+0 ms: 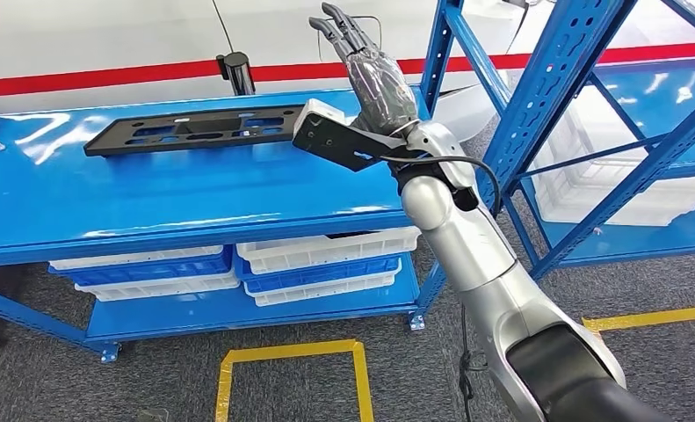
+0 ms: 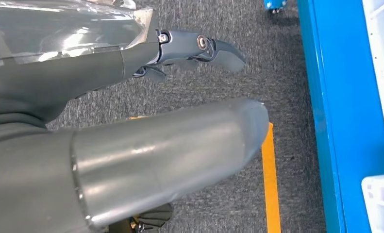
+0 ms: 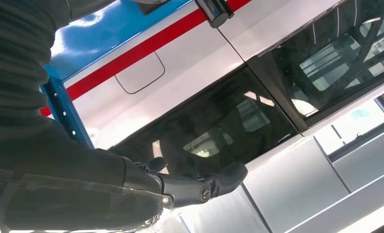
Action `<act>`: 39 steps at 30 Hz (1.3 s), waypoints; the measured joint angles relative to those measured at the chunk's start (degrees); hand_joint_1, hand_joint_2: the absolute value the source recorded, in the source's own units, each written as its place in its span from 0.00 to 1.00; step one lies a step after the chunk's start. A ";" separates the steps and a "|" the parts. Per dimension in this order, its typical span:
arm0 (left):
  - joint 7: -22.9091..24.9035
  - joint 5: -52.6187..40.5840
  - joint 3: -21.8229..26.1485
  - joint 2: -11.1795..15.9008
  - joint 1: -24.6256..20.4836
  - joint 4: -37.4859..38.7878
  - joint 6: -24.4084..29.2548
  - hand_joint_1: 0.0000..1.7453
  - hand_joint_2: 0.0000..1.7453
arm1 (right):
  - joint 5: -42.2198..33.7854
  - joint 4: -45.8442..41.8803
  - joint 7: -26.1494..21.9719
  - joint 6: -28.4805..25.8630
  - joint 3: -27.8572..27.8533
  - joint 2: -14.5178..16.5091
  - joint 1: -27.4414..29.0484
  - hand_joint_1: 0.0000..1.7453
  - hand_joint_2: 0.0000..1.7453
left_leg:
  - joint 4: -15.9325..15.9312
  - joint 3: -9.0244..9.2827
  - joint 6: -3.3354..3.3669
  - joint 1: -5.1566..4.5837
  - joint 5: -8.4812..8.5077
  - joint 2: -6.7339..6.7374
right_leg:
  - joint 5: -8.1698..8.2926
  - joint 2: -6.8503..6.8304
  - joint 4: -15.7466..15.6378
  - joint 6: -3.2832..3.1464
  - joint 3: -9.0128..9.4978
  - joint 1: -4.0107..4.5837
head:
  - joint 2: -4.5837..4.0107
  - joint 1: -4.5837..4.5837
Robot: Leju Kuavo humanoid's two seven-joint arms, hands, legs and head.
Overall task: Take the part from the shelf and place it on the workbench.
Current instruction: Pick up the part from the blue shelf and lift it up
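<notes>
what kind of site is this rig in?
Likely a factory or warehouse work cell: blue steel workbench with white bins underneath, blue perforated racking, yellow floor tape, and a black part on the bench.

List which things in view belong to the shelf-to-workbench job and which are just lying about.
Job:
black perforated part, lying flat on the blue workbench
blue shelf rack
right hand, raised, fingers apart, holding nothing
left hand, hanging over the floor

Lying about:
white and blue bins under the workbench
yellow floor tape
black cylinder
</notes>
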 joint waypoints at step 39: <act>-0.42 -0.09 -0.99 -0.29 0.74 0.03 -0.27 0.00 0.00 | -0.69 -2.03 0.00 -0.42 -0.91 -2.55 2.73 0.00 1.00 | -0.08 3.13 -1.54 1.65 -3.06 0.45 | 2.87 -1.75 0.53 1.59 -2.97 -1.75 | 0.00 -0.10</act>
